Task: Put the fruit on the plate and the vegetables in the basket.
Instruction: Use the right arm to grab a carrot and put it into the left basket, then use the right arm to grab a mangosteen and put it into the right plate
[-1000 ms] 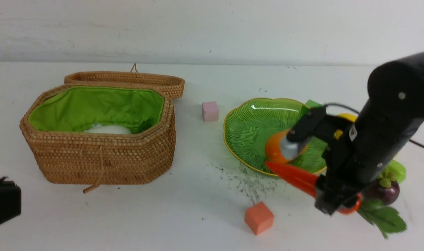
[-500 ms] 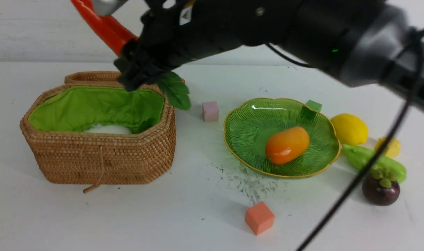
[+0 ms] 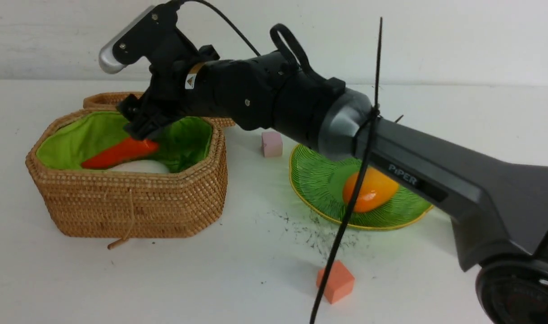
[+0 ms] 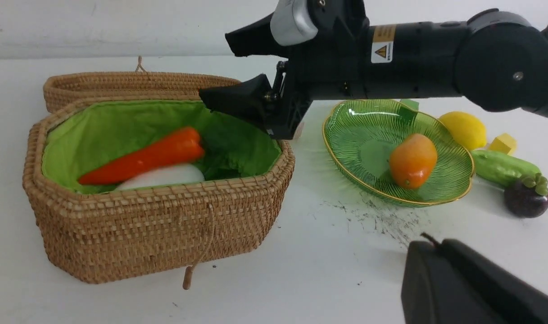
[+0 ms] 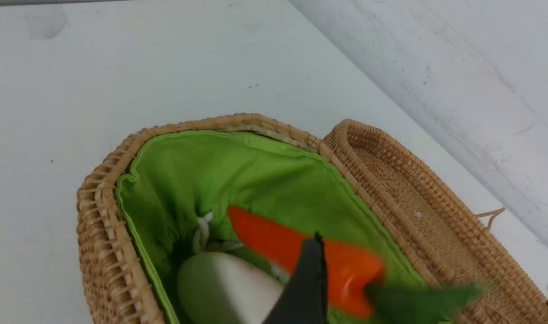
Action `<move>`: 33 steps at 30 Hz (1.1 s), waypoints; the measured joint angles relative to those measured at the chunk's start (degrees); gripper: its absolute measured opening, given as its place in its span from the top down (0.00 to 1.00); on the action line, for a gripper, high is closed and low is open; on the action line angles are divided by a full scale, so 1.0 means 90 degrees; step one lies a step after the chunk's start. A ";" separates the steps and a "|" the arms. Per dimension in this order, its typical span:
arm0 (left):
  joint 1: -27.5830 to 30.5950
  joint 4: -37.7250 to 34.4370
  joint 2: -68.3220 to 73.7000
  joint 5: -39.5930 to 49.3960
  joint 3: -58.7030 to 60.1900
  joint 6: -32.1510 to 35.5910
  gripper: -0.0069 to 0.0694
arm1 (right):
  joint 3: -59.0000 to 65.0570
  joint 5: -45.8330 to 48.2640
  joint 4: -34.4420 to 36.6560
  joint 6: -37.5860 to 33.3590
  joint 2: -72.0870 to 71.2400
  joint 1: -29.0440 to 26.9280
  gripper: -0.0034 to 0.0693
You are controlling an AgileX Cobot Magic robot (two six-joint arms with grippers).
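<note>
Just swung left across the desk (image 4: 323,256), the right pincer (image 4: 214,65) is hanging wide open over the green-lined octagonal wicker basket (image 4: 165,195), where the released orange carrot (image 4: 143,155) is lying on the white radish (image 4: 165,175)

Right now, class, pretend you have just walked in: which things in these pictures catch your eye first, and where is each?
The big black right arm reaches across, its open hand poised over the wicker basket. Below it a bright orange carrot lies in the basket's green lining, alongside a white radish. Further right, an orange mango sits on the green plate.
</note>
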 joint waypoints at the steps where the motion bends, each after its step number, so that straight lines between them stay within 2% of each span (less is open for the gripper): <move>1: 0.0000 -0.0002 0.0000 0.0000 0.0000 0.0000 0.92 | 0.0000 0.0106 -0.0020 0.0000 -0.0046 0.0000 0.05; 4: 0.0000 -0.0007 0.0000 0.0000 0.0000 0.0000 0.92 | 0.0000 0.1155 -0.0090 0.0042 -0.0350 0.0000 0.13; 7: 0.0000 -0.0019 0.0000 -0.0006 0.0000 0.0012 0.92 | 0.0000 0.2408 -0.0282 0.0327 -0.0904 0.0007 0.29; 9: 0.0000 -0.0099 0.0000 -0.0059 0.0000 0.0151 0.92 | -0.0014 0.3741 -0.0674 0.0663 -0.1460 0.0007 0.49; 11: 0.0000 -0.0222 0.0000 -0.0153 0.0000 0.0358 0.92 | -0.0054 0.4599 -0.0978 0.0857 -0.1832 -0.0015 0.63; 13: 0.0000 -0.0518 0.0000 -0.0248 0.0000 0.0705 0.91 | -0.0071 0.5455 -0.1312 0.1026 -0.2199 -0.0092 0.83; 16: 0.0000 -0.1136 0.0000 -0.0311 0.0000 0.1355 0.91 | 0.0042 0.5819 -0.1550 0.1384 -0.2589 -0.0313 0.97; 17: 0.0000 -0.1477 0.0000 -0.0335 0.0000 0.1754 0.91 | 0.0232 0.5852 -0.1609 0.1545 -0.2752 -0.0429 0.97; 18: 0.0000 -0.1477 0.0000 -0.0337 0.0000 0.1754 0.91 | 0.0232 0.5858 -0.1609 0.1567 -0.2783 -0.0453 0.97; 19: 0.0000 -0.1730 0.0000 -0.0341 0.0000 0.2061 0.91 | 0.0443 0.5865 -0.1615 0.1650 -0.2920 -0.0550 0.97; 21: 0.0000 -0.2355 0.0000 -0.0346 0.0000 0.2840 0.91 | 0.1289 0.5859 -0.1603 0.1900 -0.3526 -0.1046 0.97; 23: 0.0000 -0.2608 0.0000 -0.0346 0.0000 0.3142 0.91 | 0.1796 0.5854 -0.1589 0.2034 -0.3772 -0.1367 0.97; 25: 0.0000 -0.3081 0.0000 -0.0346 0.0000 0.3614 0.91 | 0.3023 0.5846 -0.1589 0.2589 -0.4382 -0.2219 0.97; 28: 0.0000 -0.3308 0.0000 -0.0346 0.0000 0.3837 0.91 | 0.4479 0.5817 -0.1591 0.3548 -0.4835 -0.3160 0.95; 31: 0.0000 -0.3362 0.0000 -0.0349 0.0000 0.3868 0.90 | 0.5556 0.5483 -0.1491 0.4245 -0.4928 -0.3740 0.88; 33: 0.0000 -0.3362 0.0000 -0.0355 0.0000 0.3884 0.90 | 0.6229 0.4984 -0.1312 0.4505 -0.4864 -0.4060 0.75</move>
